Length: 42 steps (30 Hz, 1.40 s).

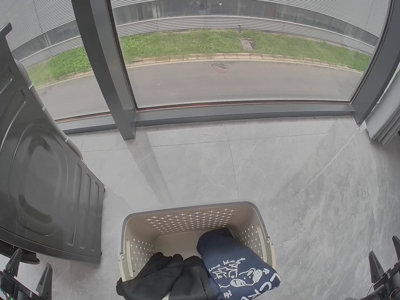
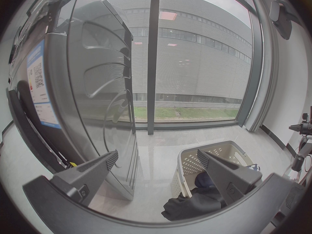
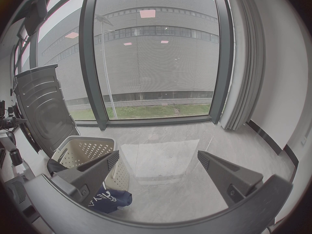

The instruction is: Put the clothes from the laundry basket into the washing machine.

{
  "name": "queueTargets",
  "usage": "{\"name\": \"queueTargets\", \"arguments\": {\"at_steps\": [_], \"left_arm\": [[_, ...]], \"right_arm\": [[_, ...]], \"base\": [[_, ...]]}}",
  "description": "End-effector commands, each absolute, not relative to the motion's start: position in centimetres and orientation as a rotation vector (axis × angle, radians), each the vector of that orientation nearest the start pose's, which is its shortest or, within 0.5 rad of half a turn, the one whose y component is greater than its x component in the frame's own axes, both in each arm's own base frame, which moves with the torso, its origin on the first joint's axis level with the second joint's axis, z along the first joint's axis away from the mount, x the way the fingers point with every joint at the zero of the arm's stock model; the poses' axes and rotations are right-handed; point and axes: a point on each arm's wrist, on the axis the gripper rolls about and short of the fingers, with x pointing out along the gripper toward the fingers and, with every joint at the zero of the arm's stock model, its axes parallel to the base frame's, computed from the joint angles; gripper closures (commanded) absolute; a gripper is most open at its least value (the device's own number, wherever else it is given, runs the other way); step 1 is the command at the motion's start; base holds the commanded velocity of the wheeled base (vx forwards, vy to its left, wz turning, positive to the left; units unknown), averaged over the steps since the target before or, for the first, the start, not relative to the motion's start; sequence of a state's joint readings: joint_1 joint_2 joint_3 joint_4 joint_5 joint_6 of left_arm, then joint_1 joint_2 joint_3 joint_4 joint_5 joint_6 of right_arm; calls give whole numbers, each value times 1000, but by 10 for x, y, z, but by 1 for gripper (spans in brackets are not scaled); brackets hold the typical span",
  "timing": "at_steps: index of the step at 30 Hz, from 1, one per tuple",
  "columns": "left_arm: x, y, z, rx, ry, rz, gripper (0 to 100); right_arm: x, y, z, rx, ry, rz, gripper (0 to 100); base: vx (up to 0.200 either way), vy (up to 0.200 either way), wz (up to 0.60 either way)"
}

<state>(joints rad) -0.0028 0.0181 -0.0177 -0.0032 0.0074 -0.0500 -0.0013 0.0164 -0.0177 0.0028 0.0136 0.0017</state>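
Note:
A beige laundry basket (image 1: pixel 133 230) sits on the floor at the bottom middle of the head view. A black garment (image 1: pixel 166 276) and a navy printed shirt (image 1: pixel 237 267) hang over its near rim. The dark grey washing machine (image 1: pixel 46 188) stands to its left, side panel facing me. My left gripper (image 1: pixel 30 269) is low beside the machine, open and empty. My right gripper (image 1: pixel 385 255) is open and empty, low to the right of the basket. From the left wrist, the open gripper (image 2: pixel 157 156) frames the machine (image 2: pixel 97 82) and basket (image 2: pixel 185 156). From the right wrist, the open gripper (image 3: pixel 157 156) frames bare floor, with the basket (image 3: pixel 84 147) and shirt (image 3: pixel 110 199) off to the left.
Grey tiled floor (image 1: pixel 271 167) stretches from the basket to a floor-length window (image 1: pixel 233 63) with a dark pillar (image 1: pixel 104 63). A grey curtain (image 1: pixel 385 121) hangs at the far right. The machine's front carries a blue label (image 2: pixel 39 85).

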Motion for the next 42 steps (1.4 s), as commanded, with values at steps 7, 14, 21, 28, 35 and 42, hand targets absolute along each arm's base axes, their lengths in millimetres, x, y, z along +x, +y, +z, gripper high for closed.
{"name": "queueTargets", "arguments": {"at_steps": [7,14,21,28,35,42], "left_arm": [[-22,0,76,-51,6,5,0],[-22,0,76,-51,6,5,0],[-22,0,76,-52,6,5,0],[-22,0,76,-52,6,6,0],[-22,0,76,-52,6,6,0],[-22,0,76,-52,6,6,0]], "right_arm": [[-23,0,76,2,5,14,0],[-23,0,76,2,5,12,0],[-23,0,76,2,3,14,0],[-23,0,76,2,3,12,0],[-23,0,76,2,5,14,0],[-23,0,76,2,2,12,0]], "base": [[143,0,0],[29,0,0],[0,0,0],[57,0,0],[29,0,0],[0,0,0]]}}
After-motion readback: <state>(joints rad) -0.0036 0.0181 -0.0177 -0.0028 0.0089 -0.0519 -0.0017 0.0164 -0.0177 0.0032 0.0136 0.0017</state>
